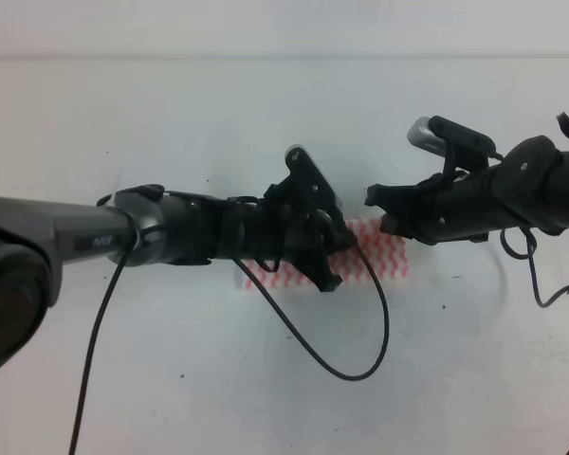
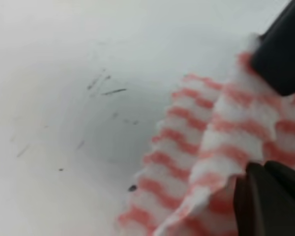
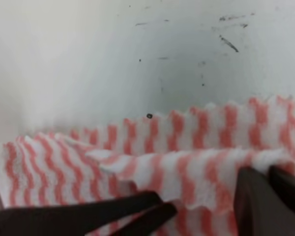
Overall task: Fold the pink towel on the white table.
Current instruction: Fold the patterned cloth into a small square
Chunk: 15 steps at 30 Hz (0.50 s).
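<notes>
My white bench (image 1: 266, 398) is matte, flecked with small dark specks and scuffs. The pink towel (image 1: 384, 254) lies on it near the middle, partly folded.

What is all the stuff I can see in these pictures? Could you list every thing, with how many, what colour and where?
pink towel: one, pink-red and white zigzag stripes, on the table at the middle, partly under the arms, one edge lifted over the rest.
white table: one, white with small dark specks, filling nearly the whole view.
cables: several, black, looping from both arms over the table.
left tool: one, black, reaching in from the left, fingers above and below a raised fold of towel.
right tool: one, black, coming in from the right, its fingers at the lifted towel edge.
</notes>
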### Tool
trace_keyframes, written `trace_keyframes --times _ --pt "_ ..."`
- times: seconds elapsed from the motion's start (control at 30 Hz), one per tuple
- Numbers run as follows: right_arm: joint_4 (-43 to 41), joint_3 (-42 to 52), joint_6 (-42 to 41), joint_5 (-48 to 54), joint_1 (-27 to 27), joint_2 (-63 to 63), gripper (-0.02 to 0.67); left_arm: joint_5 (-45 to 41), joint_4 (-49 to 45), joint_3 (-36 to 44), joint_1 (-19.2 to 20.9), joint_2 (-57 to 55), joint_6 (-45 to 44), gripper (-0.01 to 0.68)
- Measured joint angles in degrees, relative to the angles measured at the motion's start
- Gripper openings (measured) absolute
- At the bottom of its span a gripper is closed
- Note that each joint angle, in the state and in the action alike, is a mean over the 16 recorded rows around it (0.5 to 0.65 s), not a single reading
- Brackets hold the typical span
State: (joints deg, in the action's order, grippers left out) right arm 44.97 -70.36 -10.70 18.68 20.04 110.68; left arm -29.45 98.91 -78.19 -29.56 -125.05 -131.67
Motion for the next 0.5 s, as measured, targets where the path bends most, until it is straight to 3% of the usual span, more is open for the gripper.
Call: trace_keyframes --times 0.5 --pt "-0.01 0.00 0.00 -0.07 0.00 0.00 -0.016 0.43 0.97 -1.49 0.00 -1.12 -1.54 -0.005"
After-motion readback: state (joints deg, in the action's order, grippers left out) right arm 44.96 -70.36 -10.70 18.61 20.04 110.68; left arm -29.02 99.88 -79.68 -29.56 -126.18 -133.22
